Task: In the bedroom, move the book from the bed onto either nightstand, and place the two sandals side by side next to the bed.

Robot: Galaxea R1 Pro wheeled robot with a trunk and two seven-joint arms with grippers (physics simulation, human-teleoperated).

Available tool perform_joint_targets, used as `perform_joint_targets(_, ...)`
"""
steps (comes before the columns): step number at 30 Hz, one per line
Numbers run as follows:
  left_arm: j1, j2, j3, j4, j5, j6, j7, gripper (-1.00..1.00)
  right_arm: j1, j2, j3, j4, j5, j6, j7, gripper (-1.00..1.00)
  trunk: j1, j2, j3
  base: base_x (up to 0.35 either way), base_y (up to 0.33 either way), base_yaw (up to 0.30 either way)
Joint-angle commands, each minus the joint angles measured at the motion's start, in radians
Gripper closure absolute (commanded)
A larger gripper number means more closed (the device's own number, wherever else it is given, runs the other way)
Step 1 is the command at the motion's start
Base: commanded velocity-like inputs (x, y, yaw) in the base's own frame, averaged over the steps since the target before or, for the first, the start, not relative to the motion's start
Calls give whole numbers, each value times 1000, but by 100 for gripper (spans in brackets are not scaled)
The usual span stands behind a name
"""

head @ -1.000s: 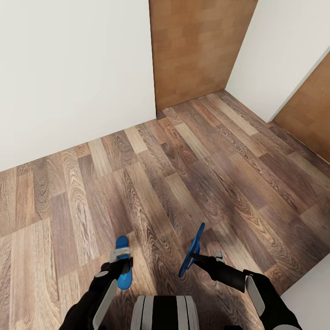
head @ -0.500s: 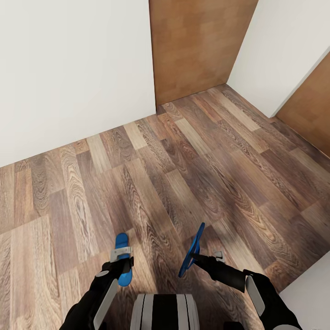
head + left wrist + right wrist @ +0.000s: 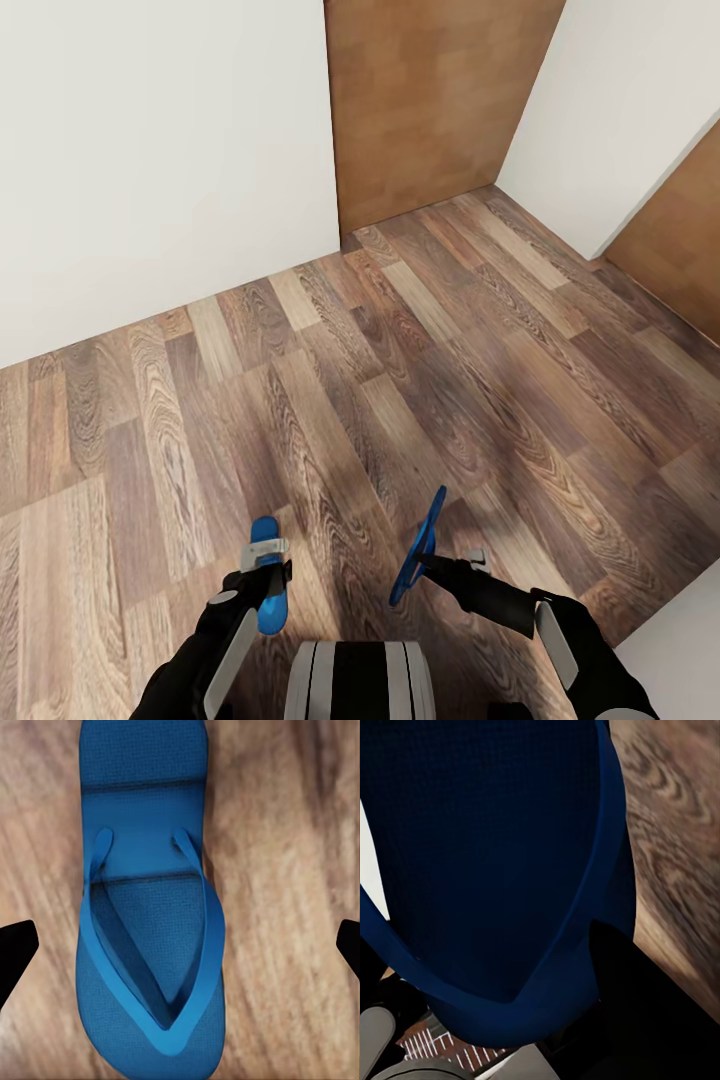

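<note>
Close to the robot's body, only the right arm carries one of the two bright blue flat flip-flop sandals. The left gripper [image 3: 265, 578] is wide open above the left blue sandal [image 3: 267, 575], which lies flat, straps up, on the floor; in the left wrist view this sandal [image 3: 150, 900] lies between the two black finger tips, which do not touch it. The right gripper [image 3: 428, 560] is closed on the right blue sandal [image 3: 418, 548], which stands up on its thin edge, tilted, with its toe end pointing towards the robot. In the right wrist view the dark blue sole [image 3: 495, 855] is very near the camera, so the grip itself is hard to see. Past the sandals is the brown wooden plank floor [image 3: 380, 380], then plain white walls [image 3: 160, 150] and a tall brown wooden panel [image 3: 430, 100] in the far corner. The robot looks to be still on the picking-up step, with the left sandal yet to be gripped. Next it likely needs to lower the left gripper and close it on the left sandal, then roll or turn to the bed, lower both arms, turn the right sandal flat, and put the pair down side by side on the floor. There are no boxes, bowls or baskets here, so nothing is inside anything.
</note>
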Motion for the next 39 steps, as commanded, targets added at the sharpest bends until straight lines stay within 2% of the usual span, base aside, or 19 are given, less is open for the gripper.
perform_joint_targets(1,0,0,-3,-1,11,3,9,-100,0,0,-1,0,-3,5,2,100,0,0,-1,25,0,0)
perform_joint_targets(21,0,0,-3,-1,12,3,9,-100,0,0,-1,1,1,5,1,100,0,0,-1,23,0,0)
perform_joint_targets(25,0,-1,-4,-1,12,3,9,-100,0,1,-1,1,1,5,2,100,2,-1,-16,0,0,0)
perform_joint_targets(31,0,0,-4,-1,12,3,9,-100,0,1,-1,1,1,5,2,100,2,-1,-16,0,0,0)
perform_joint_targets(36,0,0,-4,-1,12,3,9,-100,0,2,-1,1,1,5,2,100,4,-2,-35,0,0,0)
perform_joint_targets(39,0,0,-3,-1,12,3,9,-100,0,4,-1,1,1,5,2,100,4,-2,-35,0,0,0)
